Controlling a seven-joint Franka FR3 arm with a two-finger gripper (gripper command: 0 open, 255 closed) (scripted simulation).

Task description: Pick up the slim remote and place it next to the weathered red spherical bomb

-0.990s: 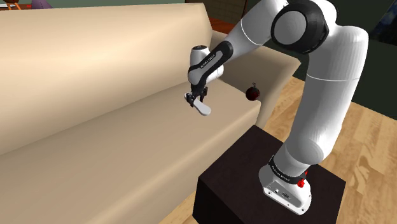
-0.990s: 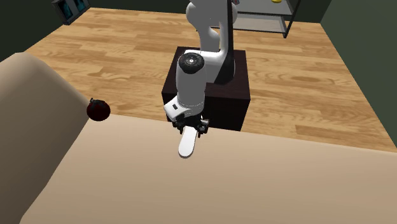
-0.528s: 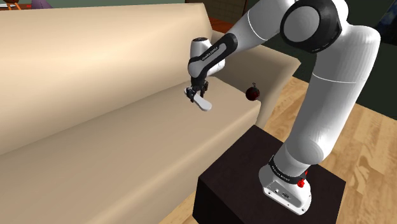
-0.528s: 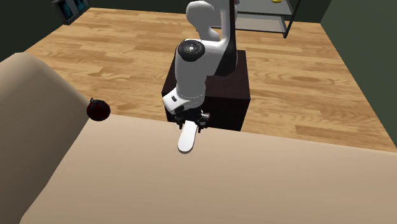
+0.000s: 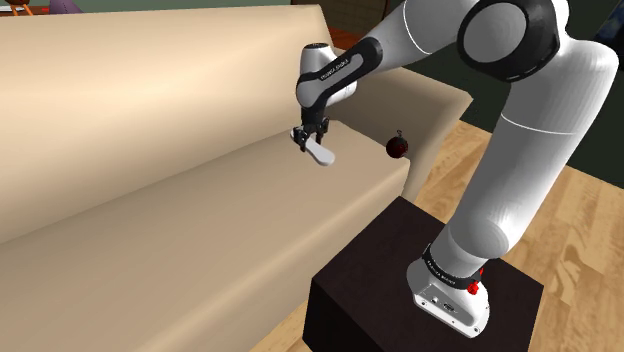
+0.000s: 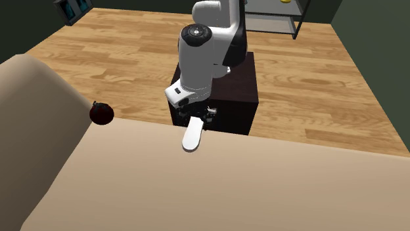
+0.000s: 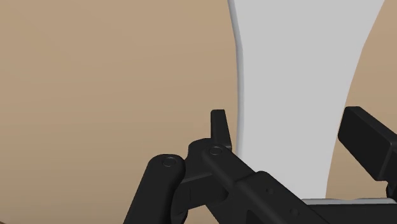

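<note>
All-black two-finger gripper (image 5: 311,137) is clenched on one end of the slim white remote (image 5: 320,153), holding it just above the beige sofa seat (image 5: 150,220). That probably keeps it clear for carrying to the dark red round bomb (image 5: 397,146), well apart at the seat's end.

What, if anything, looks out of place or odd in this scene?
A dark red round bomb sits on the beige sofa by its armrest, an odd thing there. The gripper clasps the white remote; nothing looks spilled or damaged.
</note>
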